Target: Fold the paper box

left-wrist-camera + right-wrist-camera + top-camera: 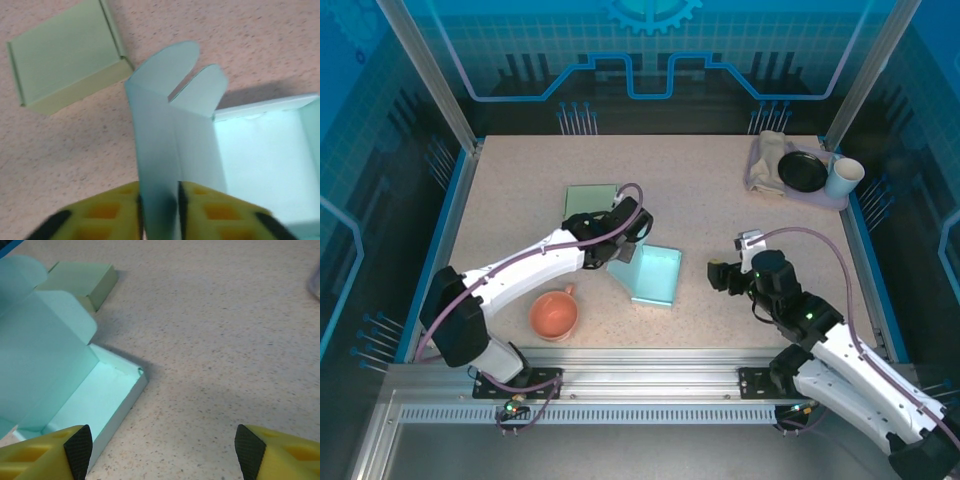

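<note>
A: Where's the tabletop (720, 190) open?
B: Across the middle and far strip, and between the blue paper box (655, 275) and the right tool (164, 450).
A: What blocks?
B: Green box (590, 200) far left, orange cup (554, 315) near left, tray (815, 203) in the far right corner, left arm (525, 268) across the left.

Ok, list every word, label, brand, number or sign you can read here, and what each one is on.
No readable text anywhere.
The teal box and green box are plain.
The bowl and cup are unmarked.
The back wall bears a gear sign and lines, but no words.
</note>
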Motion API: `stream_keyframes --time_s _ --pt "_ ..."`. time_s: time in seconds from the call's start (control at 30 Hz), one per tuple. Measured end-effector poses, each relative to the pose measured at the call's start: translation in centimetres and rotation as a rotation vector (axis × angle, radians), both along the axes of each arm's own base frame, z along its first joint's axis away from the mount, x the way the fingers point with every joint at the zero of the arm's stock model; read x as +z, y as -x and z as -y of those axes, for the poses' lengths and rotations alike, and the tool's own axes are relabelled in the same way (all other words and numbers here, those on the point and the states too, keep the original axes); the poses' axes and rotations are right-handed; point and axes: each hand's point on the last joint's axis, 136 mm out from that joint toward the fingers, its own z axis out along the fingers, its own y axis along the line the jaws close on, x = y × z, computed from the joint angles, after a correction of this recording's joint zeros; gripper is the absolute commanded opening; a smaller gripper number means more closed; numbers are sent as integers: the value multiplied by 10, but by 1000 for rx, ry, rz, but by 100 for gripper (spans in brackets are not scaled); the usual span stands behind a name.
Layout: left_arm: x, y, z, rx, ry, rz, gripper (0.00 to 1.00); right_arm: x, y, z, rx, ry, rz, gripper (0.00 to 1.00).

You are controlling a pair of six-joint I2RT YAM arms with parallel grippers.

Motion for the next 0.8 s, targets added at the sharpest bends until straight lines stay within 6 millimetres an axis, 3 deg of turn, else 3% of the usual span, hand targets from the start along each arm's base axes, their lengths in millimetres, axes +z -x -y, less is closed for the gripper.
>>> stream_keyframes --time_s 0.17,0.3,0.47,0.6,0.8 --pt "10 -3 16 -148 -16 3 0 1 -2 -21 112 -13 12 79" --pt "26 0 33 -334 -19 48 0 8 -11 -27 143 26 75 79" --pt "60 40 52 -662 48 115 0 11 -41 -30 206 110 157 75" --pt "93 62 56 -809 95 200 0 14 -64 -25 258 74 197 75" --pt "100 73 59 -901 104 217 0 20 -58 -50 475 -2 252 73"
